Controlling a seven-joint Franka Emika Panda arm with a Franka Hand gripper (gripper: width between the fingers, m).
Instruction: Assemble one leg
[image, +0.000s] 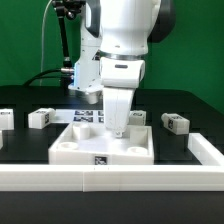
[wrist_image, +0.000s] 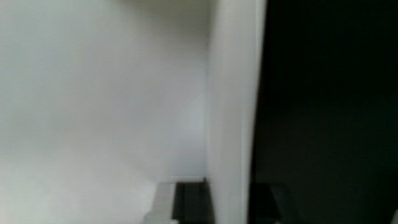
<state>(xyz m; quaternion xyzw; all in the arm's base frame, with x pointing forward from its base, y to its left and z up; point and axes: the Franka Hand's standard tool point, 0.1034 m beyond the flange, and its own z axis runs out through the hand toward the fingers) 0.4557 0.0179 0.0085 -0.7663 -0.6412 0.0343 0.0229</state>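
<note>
Black surface (image: 28, 140), green backdrop. Pincer (image: 118, 130) sat low over the white tabletop (image: 88, 150); nearly shut, though the wrist view was mostly white blur. First leg (image: 40, 117) lay off the tabletop on the exterior view's left, second leg (image: 175, 123) on its right.

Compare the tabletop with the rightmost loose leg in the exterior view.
The tabletop is large and flat; the leg is a small block. The tabletop shows round corner sockets; the leg shows none. The tabletop sits below the arm; the leg lies apart from it. Both are white and carry a black-and-white tag.
</note>
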